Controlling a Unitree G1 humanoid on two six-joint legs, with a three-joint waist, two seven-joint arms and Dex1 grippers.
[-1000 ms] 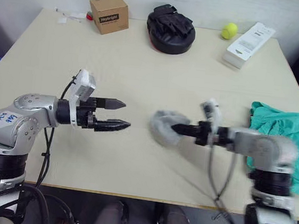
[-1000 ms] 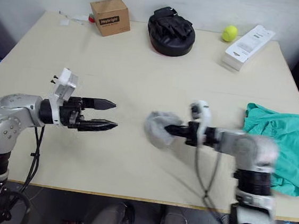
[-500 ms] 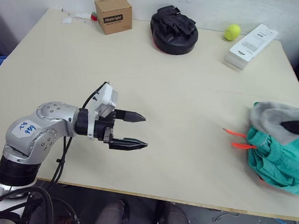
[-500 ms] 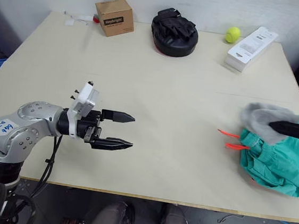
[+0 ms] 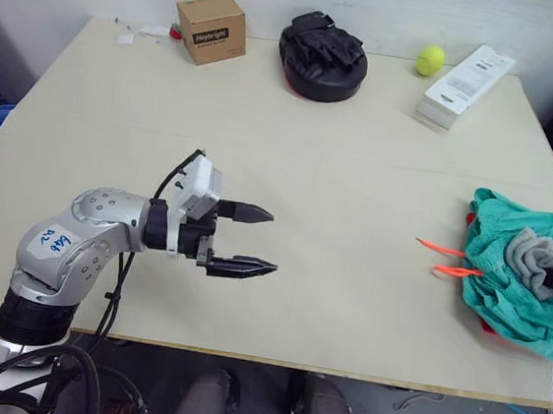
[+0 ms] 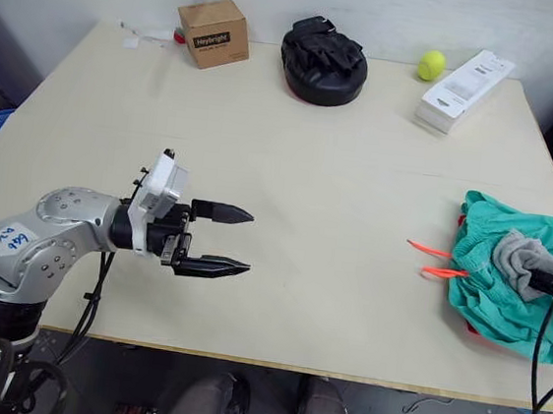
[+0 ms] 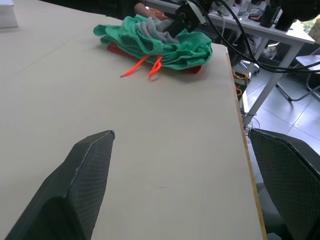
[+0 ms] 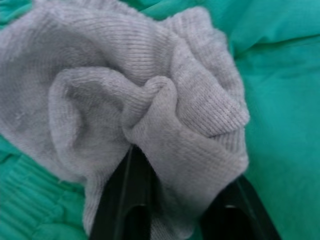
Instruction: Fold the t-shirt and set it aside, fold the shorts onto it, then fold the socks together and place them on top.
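My right pincer [image 8: 182,212]: clamped on bunched light grey knit socks [image 8: 140,115], resting atop crumpled teal-green fabric shorts [image 6: 505,290]. My left pincer [image 5: 256,238]: fingers apart, well away over bare beige table [image 5: 361,157].

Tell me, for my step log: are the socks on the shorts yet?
Yes: the socks lie bunched on the shorts, with the right gripper shut on them.
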